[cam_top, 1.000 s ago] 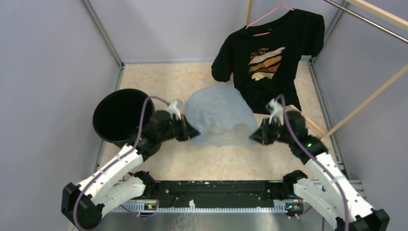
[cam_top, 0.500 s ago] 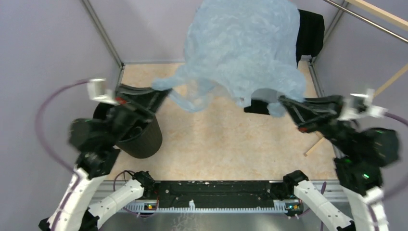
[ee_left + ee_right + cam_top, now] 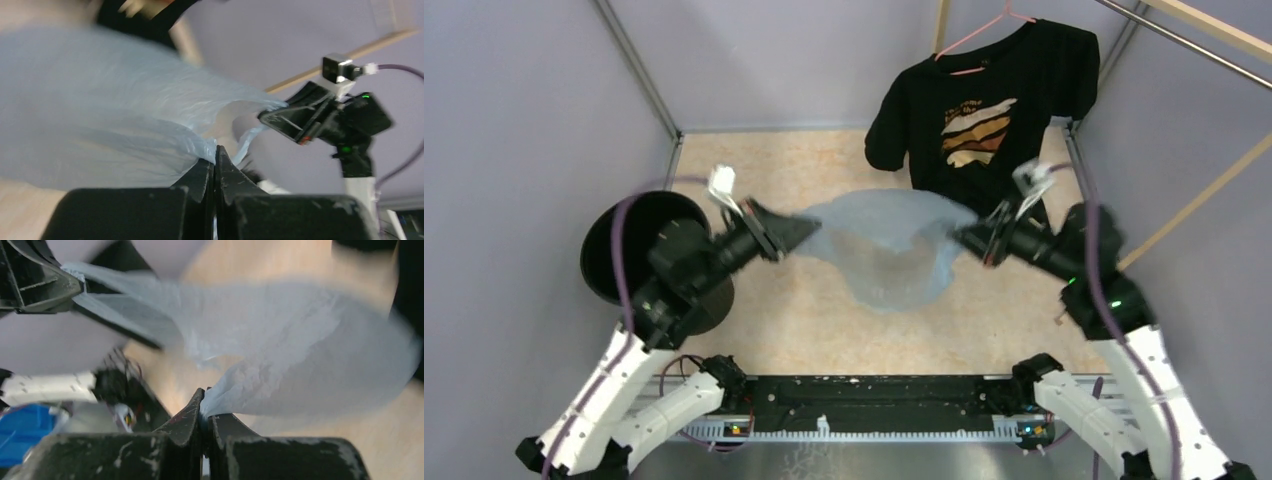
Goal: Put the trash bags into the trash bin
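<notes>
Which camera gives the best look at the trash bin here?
Top external. The trash bin sits at the left, mouth open, partly covered by the left arm. Both wrist views are blurred and filled with the trash bag, pinched in the left gripper and right gripper; the bin cannot be made out in either.

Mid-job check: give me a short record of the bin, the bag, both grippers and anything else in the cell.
bin: black, open top, at the left
bag: pale blue film, outside the bin to its right, held up by two edges, sagging in the middle
left gripper: jaws shut on the bag's left edge
right gripper: jaws shut on the bag's right edge
other: black T-shirt hanging at back right
</notes>
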Tool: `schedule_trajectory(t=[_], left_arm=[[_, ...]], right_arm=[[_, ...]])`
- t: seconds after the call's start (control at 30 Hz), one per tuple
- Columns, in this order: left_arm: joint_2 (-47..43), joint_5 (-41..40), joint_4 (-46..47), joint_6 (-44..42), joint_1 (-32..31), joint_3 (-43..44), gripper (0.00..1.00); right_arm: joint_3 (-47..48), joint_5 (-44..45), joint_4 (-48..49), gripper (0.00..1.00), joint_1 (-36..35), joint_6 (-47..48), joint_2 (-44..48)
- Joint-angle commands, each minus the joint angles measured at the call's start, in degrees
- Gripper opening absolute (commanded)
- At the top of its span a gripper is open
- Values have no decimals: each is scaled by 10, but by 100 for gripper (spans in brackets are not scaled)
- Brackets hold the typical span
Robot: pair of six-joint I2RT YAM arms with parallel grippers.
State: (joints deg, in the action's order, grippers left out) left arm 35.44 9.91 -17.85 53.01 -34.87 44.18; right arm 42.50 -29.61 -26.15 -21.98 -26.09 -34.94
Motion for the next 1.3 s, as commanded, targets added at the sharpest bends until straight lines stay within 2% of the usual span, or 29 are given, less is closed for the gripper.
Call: schedule_trajectory(t=[0.0, 0.03, 0.1, 0.2, 0.33, 0.43, 0.53, 0.6, 0.63, 0.7, 0.73, 0.77, 0.8, 0.83, 0.87, 0.93, 1.03, 1.13, 1.2, 1.27], left_arm=[[148, 104, 88, -60, 0, 337, 0], [179, 132, 99, -57, 0, 410, 0], [220, 181, 162, -40, 0, 463, 0], [241, 198, 188, -25, 0, 448, 0], [183, 162, 219, -29, -5, 246, 0], [140, 90, 152, -11, -7, 70, 0], [119, 126, 141, 58, -8, -58, 0], [89, 134, 166, 83, -11, -87, 0], [73, 119, 162, 75, -11, -71, 0], [70, 88, 118, 29, -12, 30, 0], [90, 85, 91, -2, -12, 101, 0], [125, 94, 63, -30, -13, 211, 0], [153, 111, 46, -49, -13, 259, 0], [177, 136, 46, -59, -14, 342, 0], [193, 160, 70, -60, -15, 382, 0], [204, 196, 119, -54, -16, 404, 0], [179, 152, 117, -57, -16, 339, 0], [131, 114, 97, -42, -17, 195, 0], [96, 125, 101, -3, -17, 95, 0], [57, 126, 102, 15, -17, 36, 0]], right_arm=[[371, 23, -31, 0, -2, 102, -82], [416, 26, -24, 0, -2, 104, -84], [463, 30, 11, 0, -2, 90, -69], [434, 21, 64, 0, -2, 81, -24], [240, 71, 68, 0, -2, 67, 50], [74, 70, 7, 0, -2, 52, 64], [-51, 57, -10, 0, -2, 7, 80], [-65, 29, 11, 0, -2, -10, 106], [-48, 32, 21, 0, -1, -14, 111], [29, 50, 28, 0, -2, -6, 93], [80, 51, 26, 0, -1, 7, 71], [142, 51, 17, 0, -1, 22, 43], [202, 50, 5, 0, -2, 38, 17], [265, 48, -7, 0, -2, 51, -4], [315, 47, -11, 0, -1, 63, -18], [369, 51, 1, 0, -2, 75, -22], [319, 73, 48, 0, -1, 70, 13], [174, 91, 64, 0, -2, -18, 40], [32, 9, 110, 0, -1, -89, 39], [-28, -36, 144, 0, -1, -115, 42]])
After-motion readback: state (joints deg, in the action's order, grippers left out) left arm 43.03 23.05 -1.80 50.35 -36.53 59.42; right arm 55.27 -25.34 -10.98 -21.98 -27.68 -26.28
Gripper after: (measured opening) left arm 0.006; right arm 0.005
